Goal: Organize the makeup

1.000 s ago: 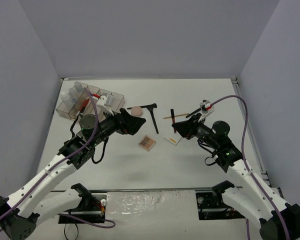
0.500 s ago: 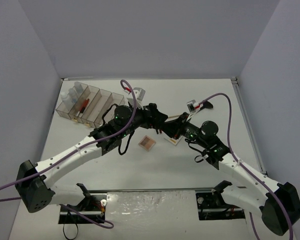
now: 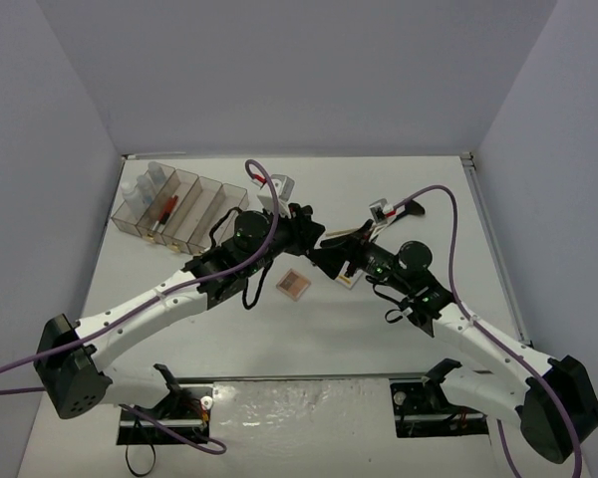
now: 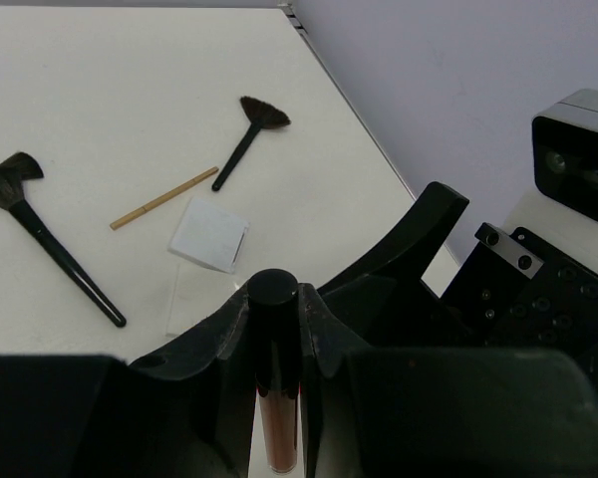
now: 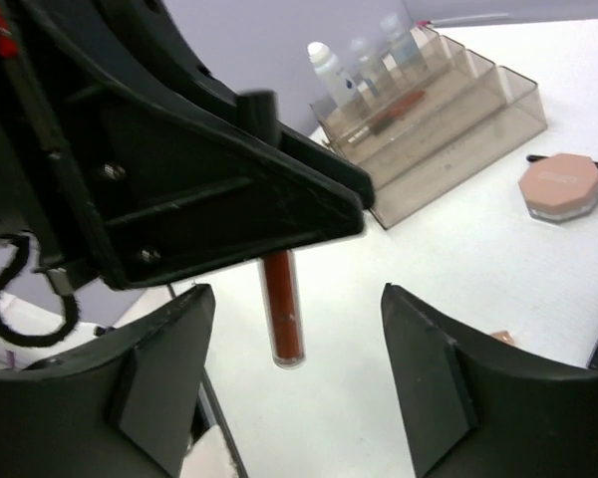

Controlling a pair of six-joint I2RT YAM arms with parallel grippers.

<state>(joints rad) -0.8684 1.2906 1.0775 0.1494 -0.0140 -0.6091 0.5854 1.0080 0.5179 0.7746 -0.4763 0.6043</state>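
A red-brown lip gloss tube (image 4: 276, 408) with a black cap hangs upright above the table's middle. My left gripper (image 4: 273, 311) is shut on its cap. In the right wrist view the tube (image 5: 282, 317) points down between the spread fingers of my open right gripper (image 5: 297, 339), which does not touch it. In the top view the left gripper (image 3: 314, 244) and right gripper (image 3: 339, 259) meet tip to tip. Other makeup lies on the table: two black brushes (image 4: 52, 247) (image 4: 245, 137), a thin pencil (image 4: 164, 197), white pads (image 4: 210, 235), a pink compact (image 5: 560, 186) and a square palette (image 3: 293, 285).
The clear organizer tray (image 3: 194, 211) stands at the back left, with small bottles (image 5: 324, 68) and a red item in its compartments. Both arms cross over the table's centre, cables looping above them. Grey walls close the table on three sides.
The left arm swung from beside the tray to the centre and shut on the tube's cap. The right gripper, which was shut on the tube, opened and let it go.
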